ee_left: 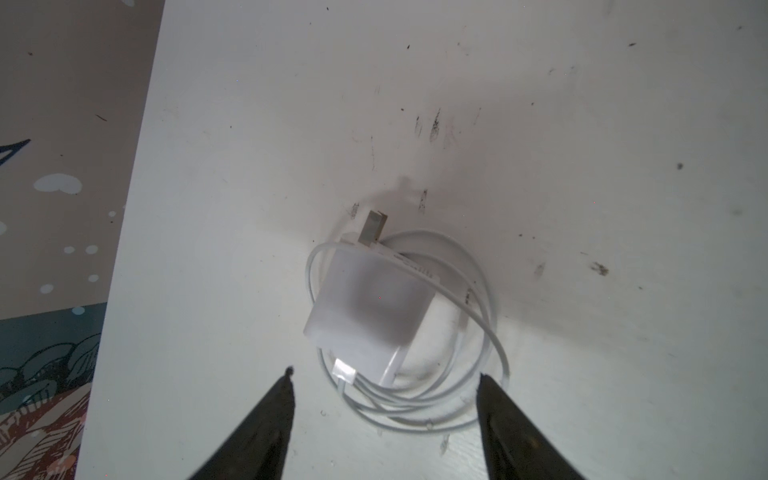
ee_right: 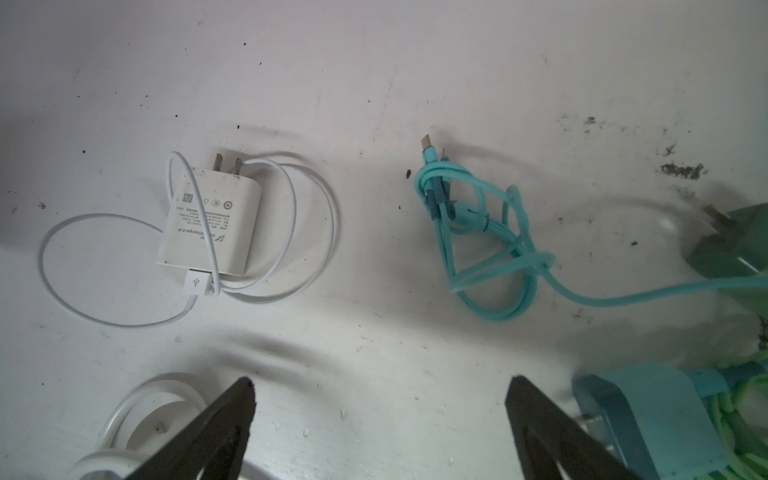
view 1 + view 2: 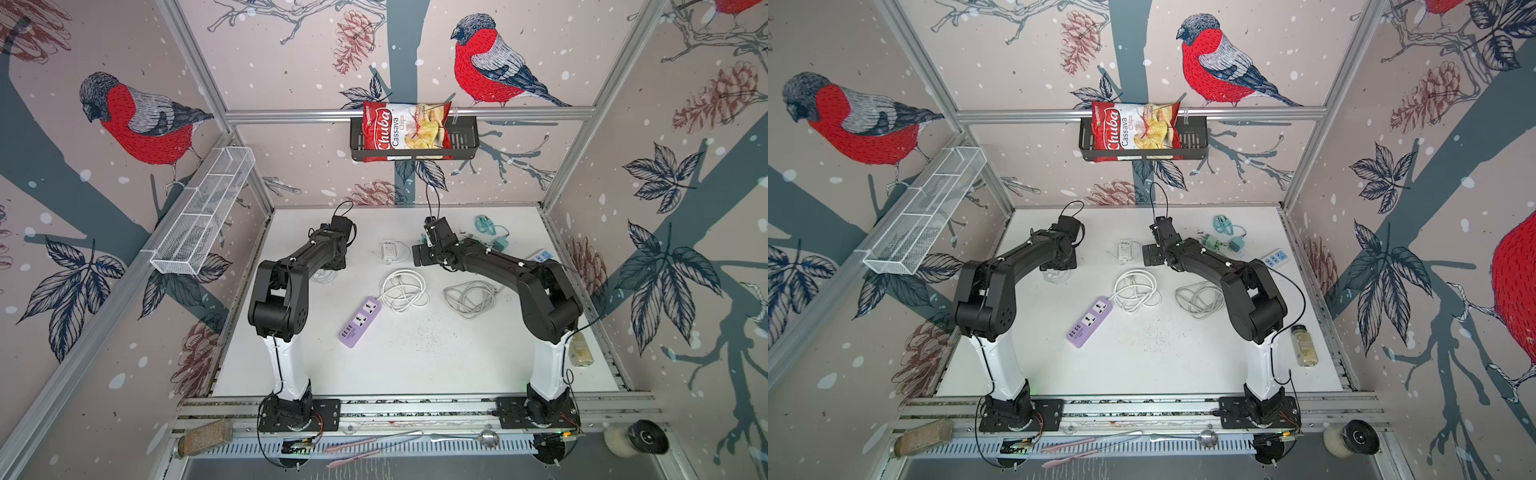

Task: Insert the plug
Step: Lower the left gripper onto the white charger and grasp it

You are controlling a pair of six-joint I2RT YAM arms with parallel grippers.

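The near half of the worktop [image 3: 415, 370] is bare between the two arm bases, apart from dark specks. A spice jar [image 3: 580, 350] lies by its right edge. The purple power strip [image 3: 360, 322] lies flat left of centre, sockets up, with its long axis running diagonally from near-left to far-right. Its lead leaves the far end into a white coil [image 3: 403, 291], and a grey coil [image 3: 469, 299] lies beside that on the right. Beyond, the left gripper [image 1: 386, 374] hangs low over the plug [image 1: 365, 307], a white charger lying flat within its own looped cable, towards the worktop's left edge. The fingers stand apart on either side of the plug's cable end without touching it. Its prongs [image 1: 374, 226] point straight away from them, along its long axis. The right gripper [image 2: 380, 379] has its fingers wide with nothing between them; a second white charger [image 2: 212, 224] and a teal cable [image 2: 486, 245] lie ahead of it. On the far wall a black basket [image 3: 463, 143] holds a bag of chips [image 3: 405, 126].
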